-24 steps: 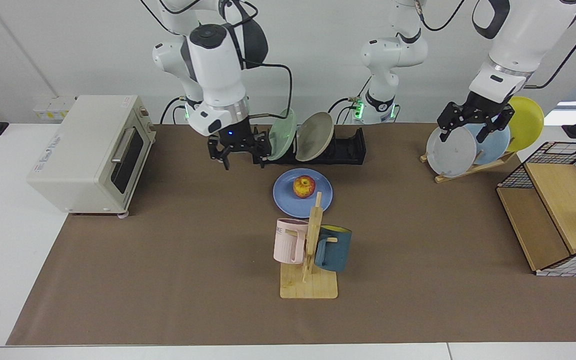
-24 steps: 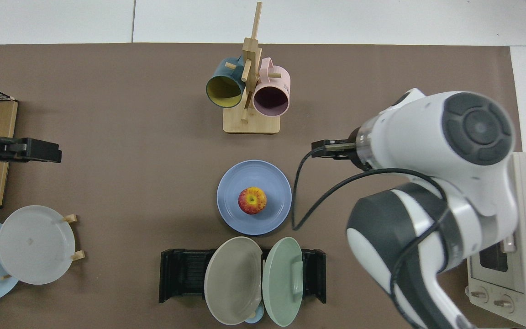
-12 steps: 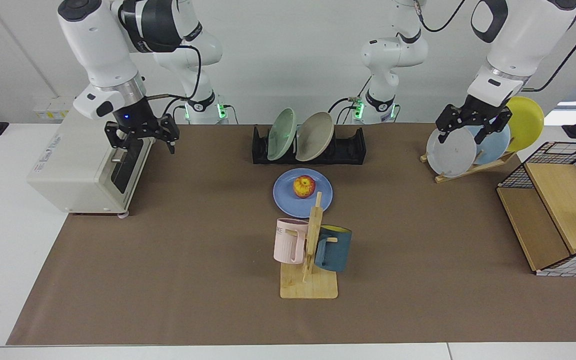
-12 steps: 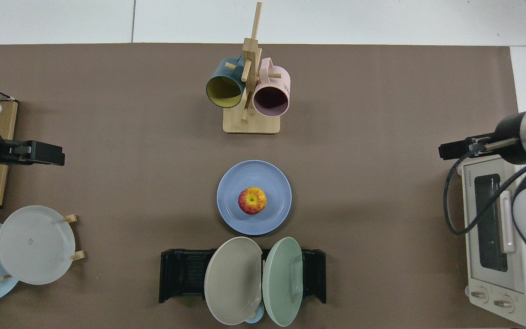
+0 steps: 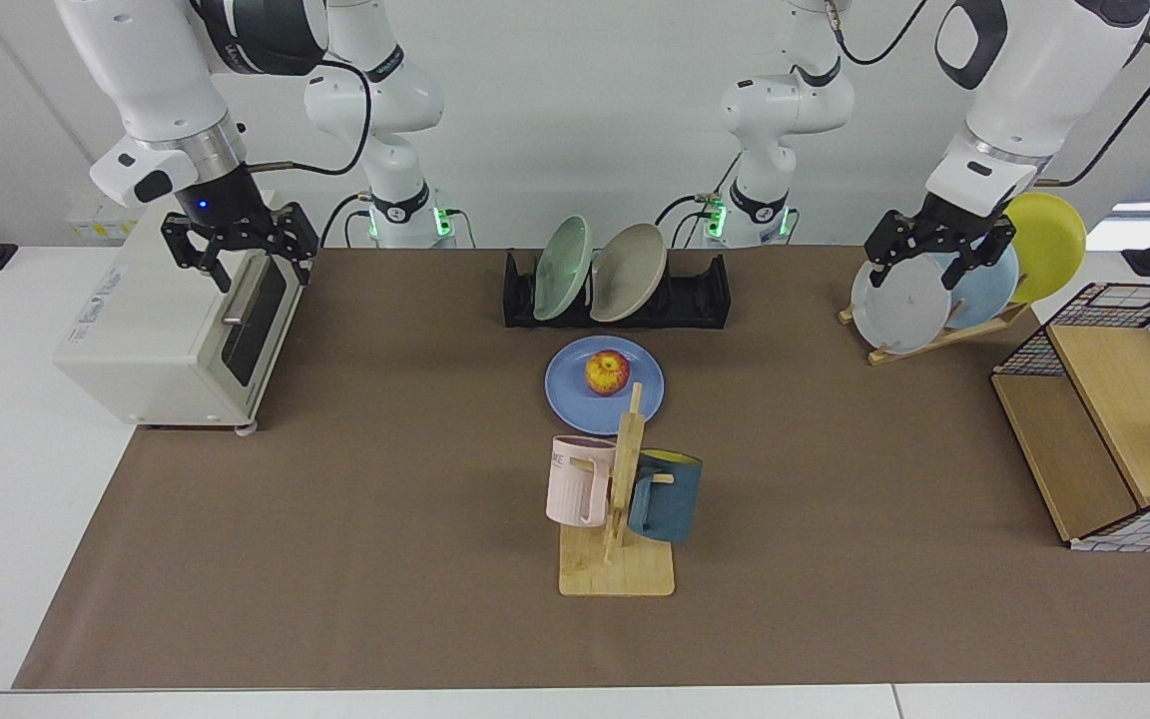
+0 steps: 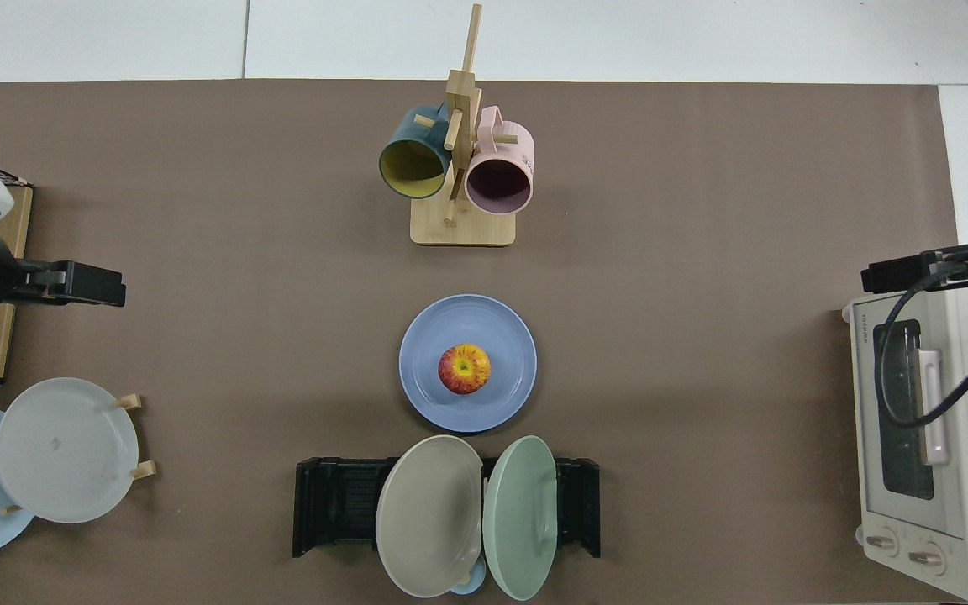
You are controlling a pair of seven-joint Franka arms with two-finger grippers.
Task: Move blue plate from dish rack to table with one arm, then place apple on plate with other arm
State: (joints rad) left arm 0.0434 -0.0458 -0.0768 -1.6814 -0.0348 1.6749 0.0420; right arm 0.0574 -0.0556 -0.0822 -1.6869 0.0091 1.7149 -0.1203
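While empty — right claw (image 5: 240,262), spread wide.

**Centre hemmed in, flanks wide open**

The blue plate (image 5: 604,384) with the apple (image 5: 607,371) sits boxed between the dish rack (image 5: 618,291) behind and the mug tree (image 5: 621,499) in front. Either side of it the bench (image 5: 385,479) lies bare. The toaster oven (image 5: 181,310) and wooden plate stand (image 5: 934,335) block the far ends.
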